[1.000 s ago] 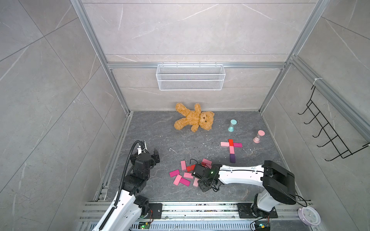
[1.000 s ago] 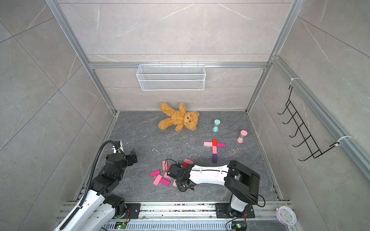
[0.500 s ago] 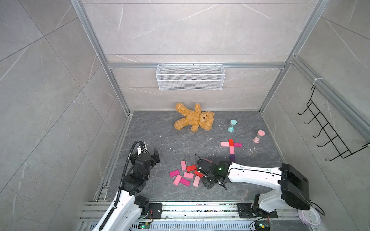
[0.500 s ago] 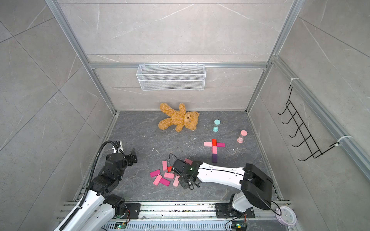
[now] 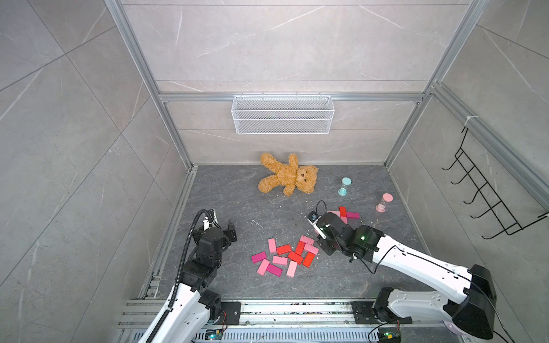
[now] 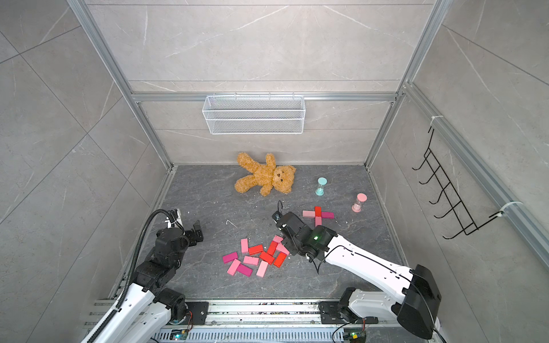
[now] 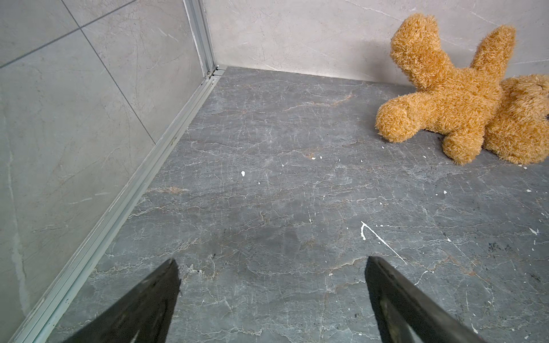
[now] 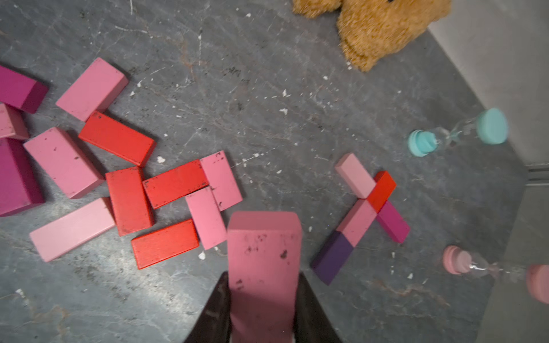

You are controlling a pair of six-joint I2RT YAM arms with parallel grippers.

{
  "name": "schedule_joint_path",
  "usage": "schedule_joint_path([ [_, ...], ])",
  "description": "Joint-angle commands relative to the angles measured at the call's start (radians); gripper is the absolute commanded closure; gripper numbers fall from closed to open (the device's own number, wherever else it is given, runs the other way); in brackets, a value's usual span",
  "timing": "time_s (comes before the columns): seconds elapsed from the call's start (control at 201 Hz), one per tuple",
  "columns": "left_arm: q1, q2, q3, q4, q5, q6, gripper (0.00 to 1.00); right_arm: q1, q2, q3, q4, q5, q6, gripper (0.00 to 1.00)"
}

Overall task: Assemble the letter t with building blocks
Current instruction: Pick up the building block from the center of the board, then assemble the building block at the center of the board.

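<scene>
Several loose building blocks (image 5: 285, 255) (image 6: 255, 257), pink, magenta and red, lie in a pile on the dark floor. To the right of the pile, a light pink block (image 8: 355, 175), a red one (image 8: 381, 190), a magenta one (image 8: 393, 221), a pink one (image 8: 358, 221) and a purple one (image 8: 332, 257) lie together in a cross. My right gripper (image 8: 263, 277) is shut on a pink block (image 8: 263, 255), held above the floor between pile and cross. My left gripper (image 7: 271, 260) (image 5: 230, 230) hangs open and empty over bare floor at the left.
A brown teddy bear (image 5: 288, 178) lies at the back wall. A teal hourglass (image 5: 344, 186) and a pink hourglass (image 5: 384, 202) stand behind the cross. A white wire basket (image 5: 282, 114) hangs on the back wall, a black hook rack (image 5: 487, 196) on the right wall.
My right arm has swung from the pile's near right side toward the back right with a pink block in its gripper, nearer the cross. The left arm has not moved.
</scene>
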Motion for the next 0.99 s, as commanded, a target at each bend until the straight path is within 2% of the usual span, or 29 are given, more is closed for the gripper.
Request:
schedule_joint_path([
  [0.0, -0.005, -0.015, 0.025, 0.042, -0.005, 0.014, 0.0, -0.081, -0.047, -0.043, 0.103, 0.042, -0.231, 1.0],
  [0.1, -0.005, -0.016, 0.018, 0.053, 0.001, 0.015, 0.0, -0.166, -0.086, -0.118, 0.169, -0.056, -0.437, 1.0],
  [0.214, -0.005, -0.016, 0.017, 0.054, 0.003, 0.021, 0.01, -0.267, -0.116, -0.136, 0.187, -0.174, -0.541, 1.0],
  [0.393, -0.005, -0.025, 0.007, 0.069, 0.007, 0.023, 0.01, -0.393, -0.091, -0.091, 0.063, -0.328, -0.787, 1.0],
  [0.503, -0.005, -0.029, 0.005, 0.073, 0.012, 0.024, 0.01, -0.469, -0.027, -0.011, -0.039, -0.406, -0.898, 1.0],
  [0.573, -0.005, -0.031, 0.003, 0.075, 0.012, 0.028, 0.01, -0.506, 0.022, 0.025, -0.087, -0.395, -0.972, 1.0],
  [0.657, -0.005, -0.034, -0.004, 0.087, 0.01, 0.032, 0.0, -0.55, 0.093, 0.046, -0.146, -0.32, -1.064, 1.0],
  [0.812, -0.005, -0.029, -0.009, 0.105, 0.006, 0.04, 0.01, -0.631, 0.151, 0.069, -0.138, -0.339, -1.074, 1.0],
  [0.986, -0.005, -0.022, -0.003, 0.108, 0.012, 0.041, 0.01, -0.675, 0.125, 0.004, -0.092, -0.245, -1.14, 1.0],
])
